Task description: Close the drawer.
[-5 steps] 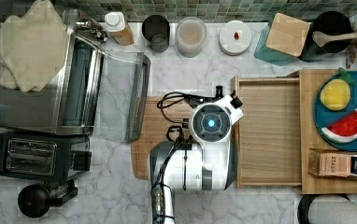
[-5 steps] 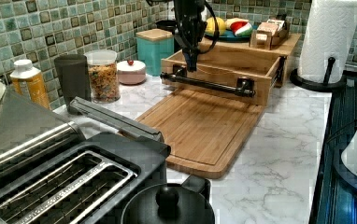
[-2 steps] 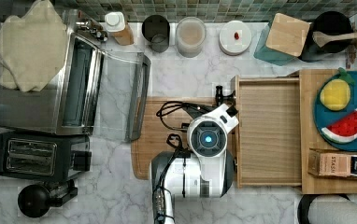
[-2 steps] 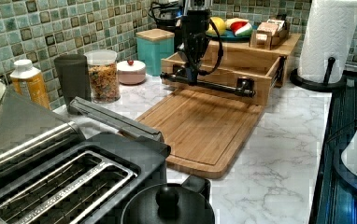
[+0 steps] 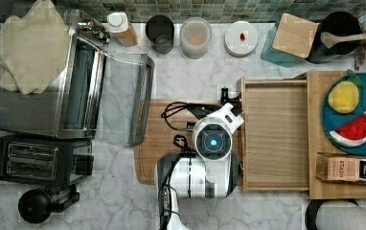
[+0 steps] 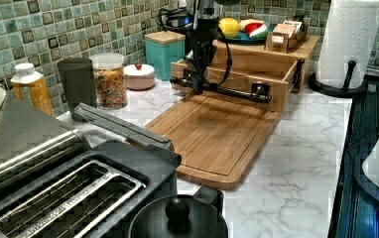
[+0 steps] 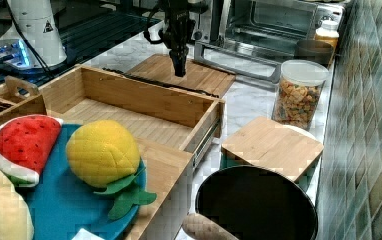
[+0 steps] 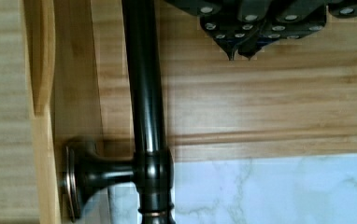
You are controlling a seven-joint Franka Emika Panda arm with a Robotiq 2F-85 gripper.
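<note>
The drawer (image 5: 274, 134) is pulled out of its wooden box unit (image 5: 317, 187), its plain bottom bare (image 7: 129, 122). A dark metal handle bar (image 8: 144, 93) runs along the drawer's front (image 6: 227, 91). My gripper (image 8: 239, 53) hangs fingers-down just in front of this bar, over the cutting board, near the bar's end bracket (image 8: 85, 175). Its fingertips meet in a point with nothing between them, so it is shut. In the left view the gripper (image 6: 196, 89) sits right beside the bar, and in the right view the gripper (image 7: 180, 70) hangs just beyond the drawer's front wall.
A bamboo cutting board (image 5: 171, 139) lies in front of the drawer under the arm. A toaster oven's open door (image 5: 140, 96) is at the top view's left. Jars (image 5: 195, 37) and a teal canister (image 5: 291, 40) line the tiled wall. A blue plate of toy fruit (image 5: 353, 120) tops the box.
The gripper has come down beside the handle bar and the wrist has turned slightly. The drawer has not moved.
</note>
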